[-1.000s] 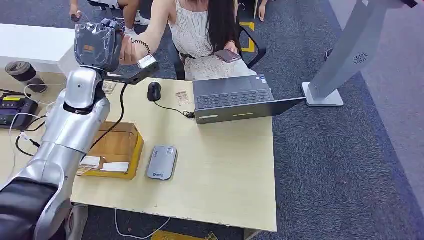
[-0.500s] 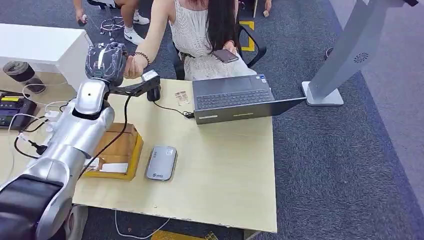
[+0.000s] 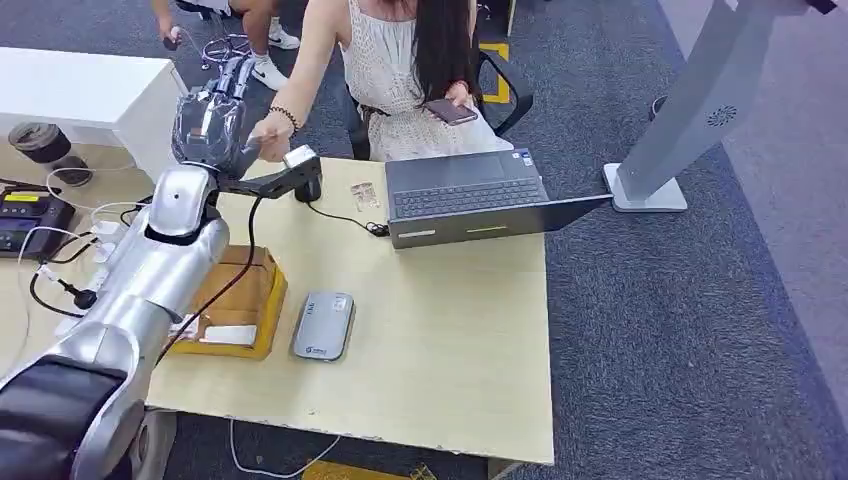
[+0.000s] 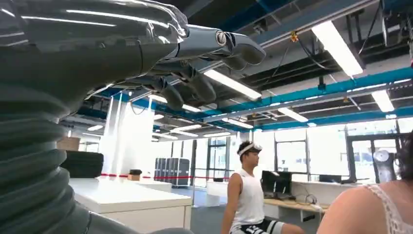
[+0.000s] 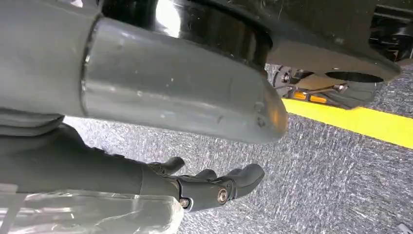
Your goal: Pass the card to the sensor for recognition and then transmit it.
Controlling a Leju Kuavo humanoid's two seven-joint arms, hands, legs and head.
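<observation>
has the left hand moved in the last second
Yes. The left hand has come down slightly nearer the desk.

left hand (image 3: 213, 120) raised, fingers (image 4: 195, 87) apart | right hand (image 5: 204, 187) hanging, empty

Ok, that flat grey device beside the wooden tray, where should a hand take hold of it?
Take the grey device across its two long edges, coming down from above. It lies flat on the table, so nothing slips under it, and that is its narrower span. The edge nearest the wooden tray has less room.
</observation>
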